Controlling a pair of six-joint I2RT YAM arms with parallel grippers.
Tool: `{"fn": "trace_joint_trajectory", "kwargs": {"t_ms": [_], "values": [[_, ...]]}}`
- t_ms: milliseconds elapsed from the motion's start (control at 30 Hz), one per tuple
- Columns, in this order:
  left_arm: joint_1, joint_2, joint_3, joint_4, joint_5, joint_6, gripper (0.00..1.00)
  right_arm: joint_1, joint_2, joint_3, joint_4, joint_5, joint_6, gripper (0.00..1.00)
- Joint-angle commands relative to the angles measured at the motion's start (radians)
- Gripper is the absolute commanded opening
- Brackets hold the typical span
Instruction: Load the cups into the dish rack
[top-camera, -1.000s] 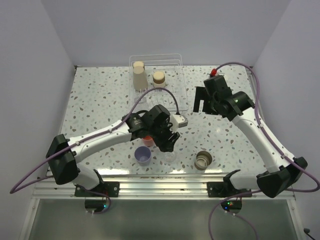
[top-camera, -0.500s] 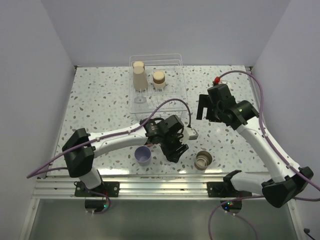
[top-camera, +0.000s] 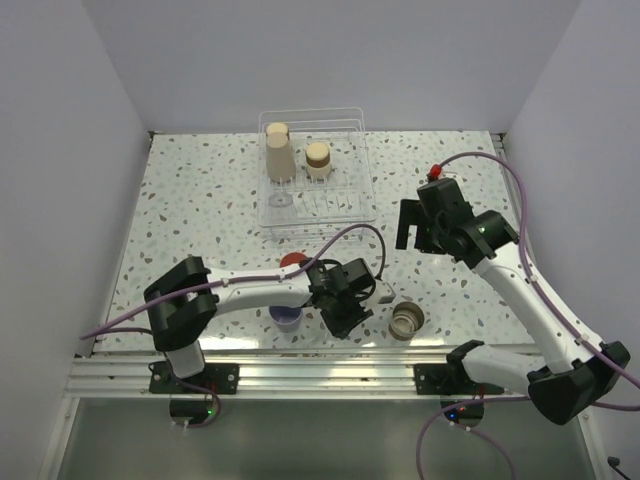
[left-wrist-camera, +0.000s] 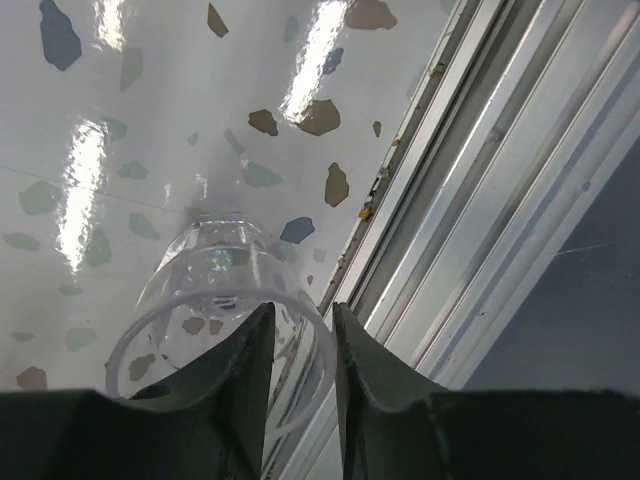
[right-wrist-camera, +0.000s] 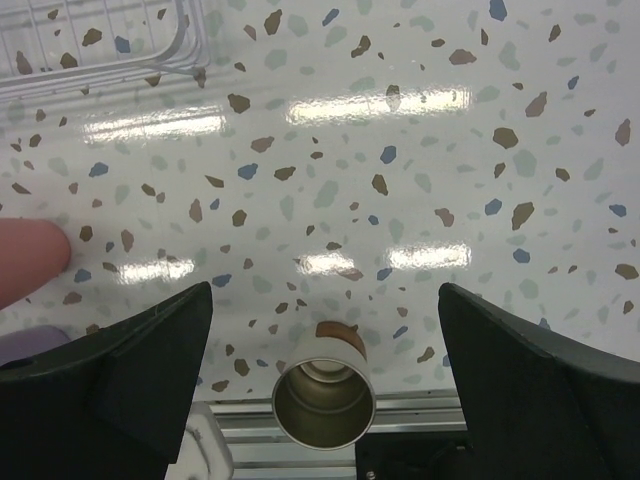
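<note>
Left hand (left-wrist-camera: 300, 322), fingers (left-wrist-camera: 245, 375) astride glass cup (left-wrist-camera: 200, 268) rim (right hand (right-wrist-camera: 325, 292) spread wide)

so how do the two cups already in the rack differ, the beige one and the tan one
The beige cup is clearly taller than the tan cup. The beige cup is one plain colour, while the tan cup has a darker brown band around it. The beige cup stands at the left of the dish rack, and the tan cup is to its right, not touching it. Both look set mouth-down.
</note>
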Motion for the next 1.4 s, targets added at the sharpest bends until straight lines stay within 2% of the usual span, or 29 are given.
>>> {"fn": "trace_joint_trajectory", "kwargs": {"t_ms": [0,33,67,133,300,400,433,467,567,633,667,700,733,767,800,867,900,1000,1067,1133,1200,1367], "values": [[-0.017,0.016,-0.024,0.063,-0.061,-0.033,0.32,-0.004,-0.029,-0.01,0.021,-0.005,-0.011,0.98],[-0.025,0.018,-0.025,0.071,-0.068,-0.035,0.28,-0.006,-0.03,-0.01,0.021,-0.005,-0.012,0.98],[-0.025,0.019,-0.025,0.074,-0.074,-0.038,0.16,-0.006,-0.031,-0.008,0.021,-0.005,-0.018,0.98],[-0.025,0.015,-0.01,0.065,-0.098,-0.042,0.0,-0.006,-0.029,-0.002,0.021,-0.005,-0.024,0.98],[-0.01,-0.04,0.123,-0.011,-0.157,-0.033,0.0,-0.024,0.005,0.087,0.024,-0.028,-0.027,0.98],[0.067,-0.082,0.223,-0.038,-0.119,-0.029,0.0,-0.066,0.051,0.203,0.035,-0.104,-0.027,0.98],[0.131,-0.096,0.244,-0.038,-0.099,-0.032,0.0,-0.087,0.061,0.237,0.043,-0.14,-0.026,0.98],[0.168,-0.109,0.266,-0.033,-0.076,-0.038,0.0,-0.115,0.075,0.3,0.066,-0.242,-0.014,0.98],[0.326,-0.169,0.312,0.063,0.053,-0.062,0.0,-0.228,0.129,0.402,0.133,-0.399,0.031,0.98],[0.453,-0.191,0.314,0.196,0.209,-0.104,0.0,-0.233,0.192,0.459,0.158,-0.518,0.052,0.98],[0.496,-0.195,0.302,0.261,0.272,-0.18,0.0,-0.235,0.209,0.499,0.193,-0.56,0.095,0.98],[0.534,-0.208,0.257,0.441,0.399,-0.234,0.0,-0.239,0.225,0.506,0.225,-0.657,0.126,0.98],[0.608,-0.212,0.222,0.556,0.462,-0.303,0.0,-0.242,0.236,0.504,0.266,-0.709,0.164,0.98],[0.639,-0.215,0.185,0.696,0.519,-0.464,0.0,-0.248,0.25,0.484,0.369,-0.755,0.249,0.98],[0.665,-0.215,0.115,0.958,0.602,-0.551,0.0,-0.248,0.258,0.472,0.42,-0.799,0.296,0.98],[0.719,-0.197,0.072,1.175,0.642,-0.761,0.0,-0.25,0.281,0.432,0.569,-0.896,0.429,0.97],[0.728,-0.167,0.062,1.318,0.67,-0.812,0.0,-0.251,0.287,0.415,0.619,-0.916,0.469,0.96],[0.74,-0.108,0.076,1.508,0.702,-0.941,0.0,-0.248,0.308,0.372,0.731,-0.956,0.569,0.95],[0.746,-0.087,0.081,1.588,0.71,-1.031,0.0,-0.25,0.316,0.371,0.742,-0.953,0.58,0.95],[0.757,-0.053,0.074,1.738,0.707,-1.137,0.0,-0.248,0.328,0.375,0.739,-0.942,0.574,0.95],[0.763,-0.038,0.074,1.835,0.702,-1.187,0.0,-0.25,0.335,0.369,0.747,-0.939,0.585,0.95],[0.771,-0.008,0.081,1.917,0.696,-1.253,0.0,-0.248,0.344,0.338,0.804,-0.941,0.637,0.91]]}}
